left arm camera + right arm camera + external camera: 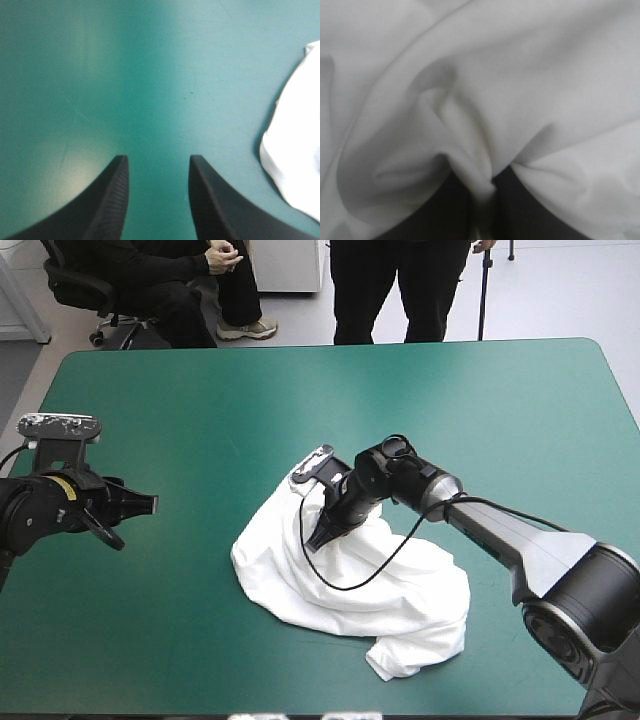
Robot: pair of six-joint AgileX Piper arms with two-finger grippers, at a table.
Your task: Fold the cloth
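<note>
Left arm (pixel 40 512): in from the left edge of the table (pixel 200 390), held high and tilted down, left gripper (pixel 150 505) aimed toward the table's middle, black fingers (pixel 112 200) standing well apart. Right arm (pixel 500 530): in from the near right corner, stretched to the table's middle, wrist bent downward, right gripper (pixel 322 536) tip-down, fingers all but together, pinching a fold of the T-shirt (pixel 470 165).

t-shirt (pixel 350 580) soft matt cloth; teal-green cover (pixel 300 400) smooth; left gripper (pixel 157 159) fingers (pixel 112 200) ribbed.
</note>
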